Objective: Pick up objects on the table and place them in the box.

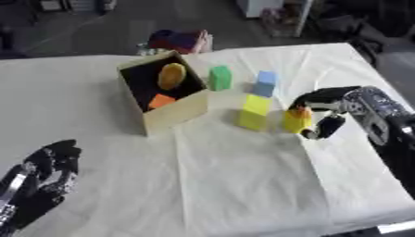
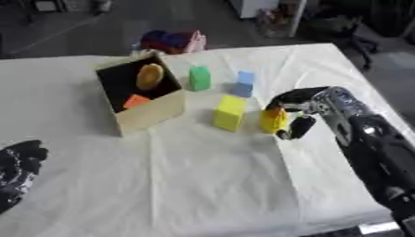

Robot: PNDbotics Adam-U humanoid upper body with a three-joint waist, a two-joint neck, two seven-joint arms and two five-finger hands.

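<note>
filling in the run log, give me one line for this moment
right hand: curled round yellow object | left hand: idle, open, lower left | box: holds orange items | table: green block, blue block, yellow block

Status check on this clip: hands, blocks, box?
Right hand closing on small yellow toy. Left hand idle, open. Box holds two items. Path clear.

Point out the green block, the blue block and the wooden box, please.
green block [image 1: 220,77], left eye view, its front face
blue block [image 1: 265,83], left eye view, its front face
wooden box [image 1: 176,114], left eye view, its front wall
</note>
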